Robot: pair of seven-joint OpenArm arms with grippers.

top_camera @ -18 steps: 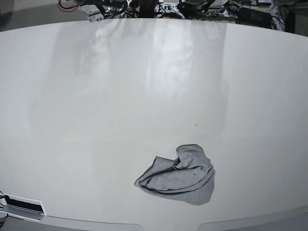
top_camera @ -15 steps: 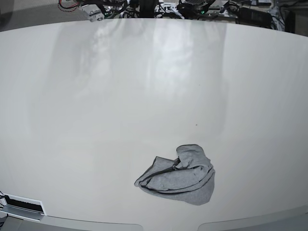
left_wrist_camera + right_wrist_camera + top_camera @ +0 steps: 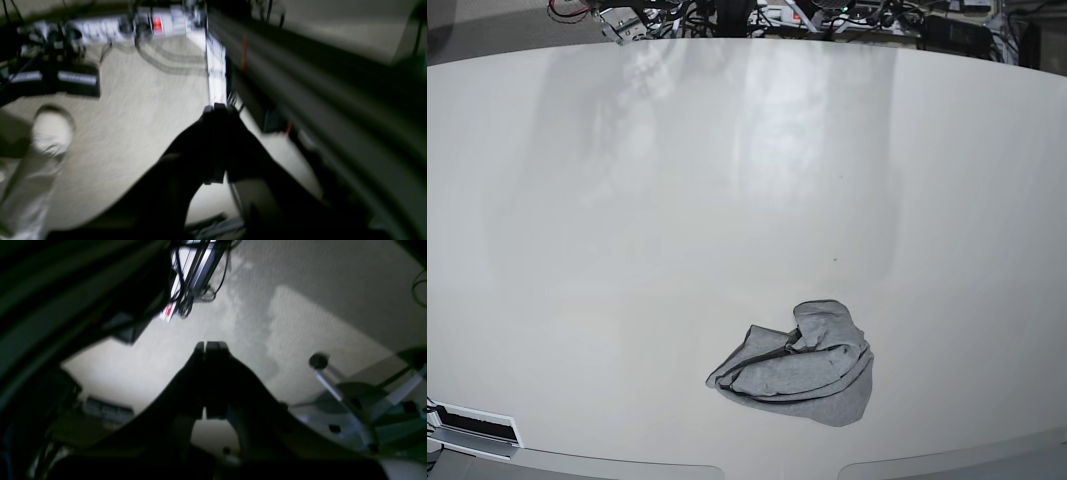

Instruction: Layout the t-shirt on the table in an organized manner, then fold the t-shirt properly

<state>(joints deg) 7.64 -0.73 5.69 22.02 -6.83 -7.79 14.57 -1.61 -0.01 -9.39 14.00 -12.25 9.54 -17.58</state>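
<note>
The t-shirt [image 3: 799, 365] is seen in the base view as a crumpled grey heap on the table [image 3: 627, 200], near the front edge and a little right of centre, well apart from every other edge. Its long axis is set roughly left to right across the view, with a slight rise toward the right: a flatter tongue of cloth is drawn out to the lower left, while a bunched, rounded fold is piled up at the upper right. A dark seam or hem line is traced along the curved lower edge (no lettering can be made out in the folds). Only the ends of both arms are seen in the base view, at the top edge. In the left wrist view, which is blurred, the left gripper [image 3: 218, 108] is shown with its fingers pressed together and nothing between them, above carpeted floor, with cables and a power strip beyond. In the right wrist view the right gripper [image 3: 210, 346] is likewise shown with fingers closed together and empty, over floor beside a chair base.
</note>
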